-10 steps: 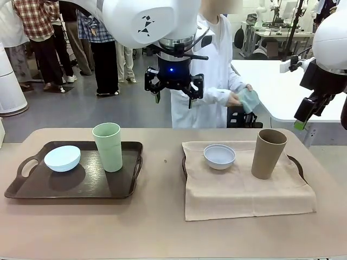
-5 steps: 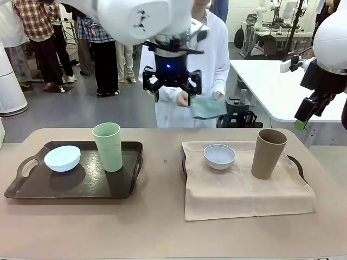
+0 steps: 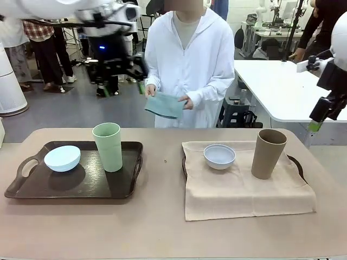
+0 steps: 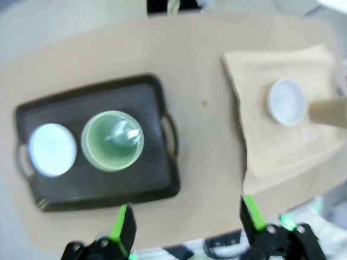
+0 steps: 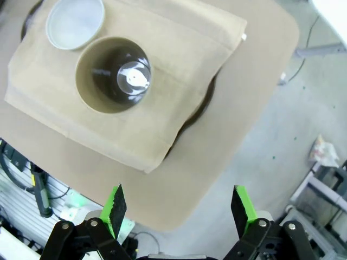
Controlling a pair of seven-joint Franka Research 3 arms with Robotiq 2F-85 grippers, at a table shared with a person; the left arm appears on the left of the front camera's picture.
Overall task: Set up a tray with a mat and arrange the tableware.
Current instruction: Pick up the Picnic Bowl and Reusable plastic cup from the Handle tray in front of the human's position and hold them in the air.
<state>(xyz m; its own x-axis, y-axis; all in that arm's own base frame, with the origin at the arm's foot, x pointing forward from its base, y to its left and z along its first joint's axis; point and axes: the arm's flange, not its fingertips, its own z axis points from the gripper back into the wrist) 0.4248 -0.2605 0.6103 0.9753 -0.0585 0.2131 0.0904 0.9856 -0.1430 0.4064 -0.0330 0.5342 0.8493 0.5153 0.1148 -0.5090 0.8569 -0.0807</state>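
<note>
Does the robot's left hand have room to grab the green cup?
Probably yes. The left hand hangs open high up, and the green cup stands upright on the tray with nothing over it; the blue bowl sits beside it.

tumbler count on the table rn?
2: pale green tumbler stands on the bare dark tray at the robot's left; tan-brown tumbler stands on the beige mat at the right. None looks hidden.
</note>
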